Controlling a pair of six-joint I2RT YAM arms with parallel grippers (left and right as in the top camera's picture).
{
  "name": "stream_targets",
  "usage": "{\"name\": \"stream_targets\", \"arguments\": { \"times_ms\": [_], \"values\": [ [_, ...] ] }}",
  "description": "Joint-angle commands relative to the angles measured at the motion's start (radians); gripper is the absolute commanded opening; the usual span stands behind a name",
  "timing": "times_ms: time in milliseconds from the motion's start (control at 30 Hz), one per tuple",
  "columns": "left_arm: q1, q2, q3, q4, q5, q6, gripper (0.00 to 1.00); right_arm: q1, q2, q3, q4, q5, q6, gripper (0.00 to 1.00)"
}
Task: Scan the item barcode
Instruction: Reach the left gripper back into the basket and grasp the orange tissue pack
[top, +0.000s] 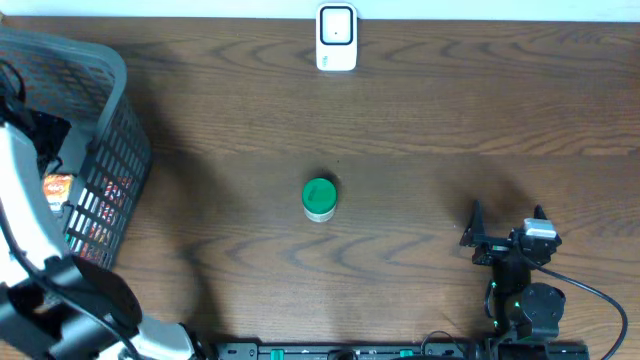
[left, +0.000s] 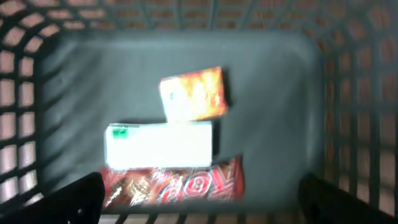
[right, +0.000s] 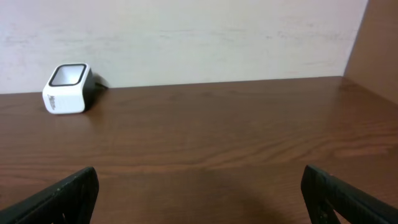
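Note:
My left gripper (left: 202, 200) hangs open over the inside of the grey mesh basket (top: 112, 120), nothing between its fingers. Below it lie an orange packet (left: 194, 93), a white box (left: 159, 144) and a red candy bar (left: 180, 183), the bar nearest the fingertips. The view is blurred and no barcode can be made out. The white barcode scanner (top: 336, 38) stands at the table's far edge, also seen as scanner (right: 67, 88) at the left of the right wrist view. My right gripper (top: 507, 222) rests open and empty near the front right.
A small can with a green lid (top: 319, 198) stands upright in the middle of the wooden table (top: 450, 120). The basket's walls (left: 348, 112) rise close around my left gripper. A black cable (top: 600, 300) trails from the right arm's base.

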Motion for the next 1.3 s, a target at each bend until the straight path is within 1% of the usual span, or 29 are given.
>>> {"name": "stream_targets", "arguments": {
  "times_ms": [0,100,267,467,833,1000,1267],
  "values": [
    [0.006,0.125,0.007,0.046,-0.062,-0.07,0.98,0.008,-0.004,-0.001,-0.003,0.009,-0.008,0.99],
    [0.02,0.196,0.007,0.075,-0.063,-0.083,0.98,0.008,-0.004,-0.001,-0.003,0.01,-0.008,0.99],
    [0.069,0.294,0.007,0.086,-0.069,-0.154,0.98,0.008,-0.004,-0.001,-0.003,0.01,-0.008,0.99],
    [0.109,0.364,0.007,0.118,-0.069,-0.159,0.98,0.008,-0.004,-0.001,-0.003,0.009,-0.008,0.99],
    [0.109,0.381,0.003,0.143,-0.068,-0.159,0.98,0.008,-0.004,-0.001,-0.003,0.01,-0.008,0.99],
    [0.109,0.381,0.003,0.146,-0.015,-0.16,0.98,0.008,-0.004,-0.001,-0.003,0.009,-0.008,0.99],
    [0.109,0.382,-0.016,0.154,0.003,-0.175,0.98,0.008,-0.004,-0.001,-0.003,0.009,-0.008,0.99]
  ]
}}
